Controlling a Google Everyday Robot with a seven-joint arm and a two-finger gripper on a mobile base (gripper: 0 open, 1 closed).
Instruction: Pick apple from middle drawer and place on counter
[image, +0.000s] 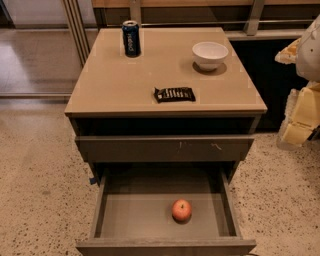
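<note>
The apple (181, 210) rests lower centre in the pulled-out middle drawer (140, 216), exposed for access from above. The gripper (301, 116) sits at the right edge, clear of the counter surface (125, 85); it is open.

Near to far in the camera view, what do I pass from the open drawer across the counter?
apple in the middle drawer, scratched drawer front, then on the counter: chocolate bar, white bowl, soda can. The gripper is at the right edge, right of the counter.
</note>
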